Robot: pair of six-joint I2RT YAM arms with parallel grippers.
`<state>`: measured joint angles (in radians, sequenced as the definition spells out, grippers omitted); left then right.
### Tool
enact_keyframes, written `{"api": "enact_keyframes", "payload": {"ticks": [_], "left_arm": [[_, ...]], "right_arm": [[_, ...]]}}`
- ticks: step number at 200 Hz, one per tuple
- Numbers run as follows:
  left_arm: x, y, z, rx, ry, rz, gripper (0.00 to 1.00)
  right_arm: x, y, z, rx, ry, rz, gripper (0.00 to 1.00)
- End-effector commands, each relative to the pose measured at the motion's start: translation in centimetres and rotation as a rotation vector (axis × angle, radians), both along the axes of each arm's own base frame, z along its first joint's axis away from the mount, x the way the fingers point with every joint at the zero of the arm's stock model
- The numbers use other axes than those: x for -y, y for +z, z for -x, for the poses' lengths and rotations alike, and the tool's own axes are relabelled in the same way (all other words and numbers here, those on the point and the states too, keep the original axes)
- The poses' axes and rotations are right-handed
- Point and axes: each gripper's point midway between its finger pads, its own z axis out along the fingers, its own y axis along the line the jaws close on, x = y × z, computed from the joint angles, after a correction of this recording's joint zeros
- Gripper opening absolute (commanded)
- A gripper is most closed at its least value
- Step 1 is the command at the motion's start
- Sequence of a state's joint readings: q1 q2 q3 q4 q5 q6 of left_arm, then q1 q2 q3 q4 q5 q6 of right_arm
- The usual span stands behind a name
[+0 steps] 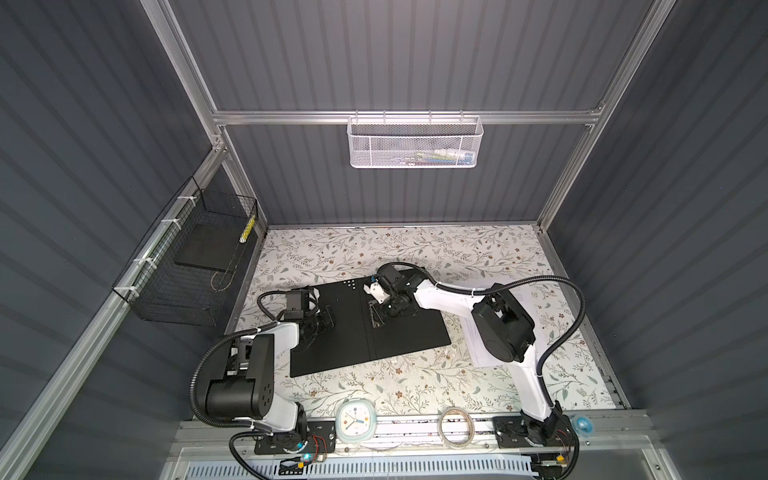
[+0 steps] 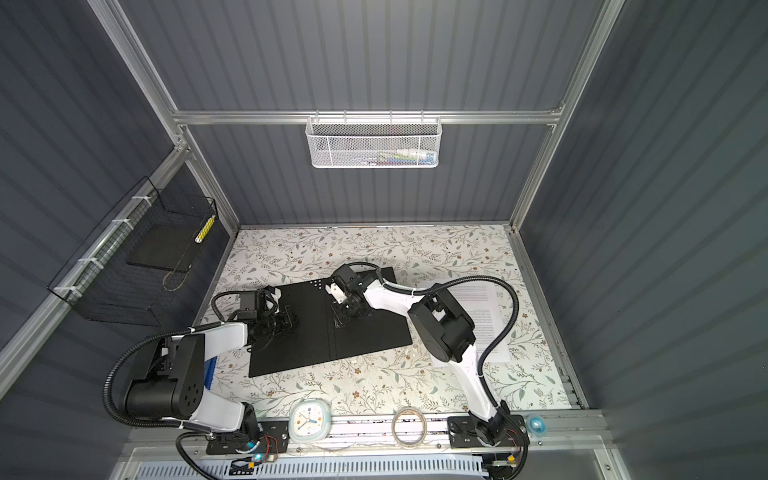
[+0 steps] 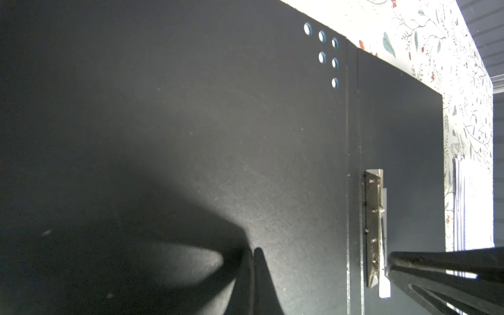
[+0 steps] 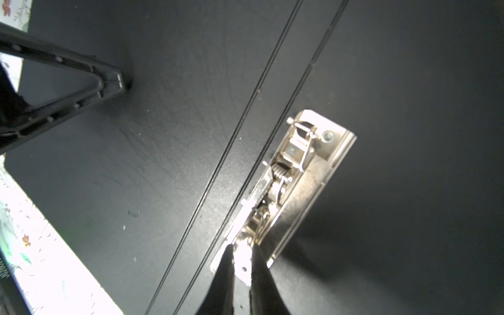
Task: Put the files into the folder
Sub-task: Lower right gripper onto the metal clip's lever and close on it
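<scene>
- Left gripper (image 3: 255, 253): fingers closed together on nothing, tip resting on the folder's left inner face.
- Folder (image 1: 353, 328): lies open flat mid-table (image 1: 374, 249), black insides up.
- Right gripper (image 4: 242, 247): part open around the end of the metal clip (image 4: 308, 169) beside the spine.
- Files (image 2: 482, 303): lie on the table right of the folder, partly under the right arm.

The right arm (image 2: 440, 328) covers much of the files (image 2: 486, 309), whose print is too small to read.
</scene>
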<state>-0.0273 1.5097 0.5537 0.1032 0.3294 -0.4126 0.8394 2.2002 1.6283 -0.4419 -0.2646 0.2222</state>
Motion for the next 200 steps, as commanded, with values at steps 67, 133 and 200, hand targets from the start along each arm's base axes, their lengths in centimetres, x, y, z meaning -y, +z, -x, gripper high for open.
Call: {"api": "enact_keyframes", "payload": {"ticks": [67, 133, 200], "left_arm": [[-0.8, -2.7, 2.0, -0.129, 0.025, -0.045, 0.00], [-0.6, -2.9, 2.0, -0.134, 0.019, -0.043, 0.00], [-0.6, -3.0, 2.0, -0.140, 0.017, -0.039, 0.00]], "right_arm": [[0.2, -1.4, 0.4, 0.004, 0.012, 0.072, 0.11], [0.0, -1.4, 0.6, 0.010, 0.015, 0.082, 0.13], [-0.9, -0.3, 0.3, 0.016, 0.012, 0.049, 0.14]]}}
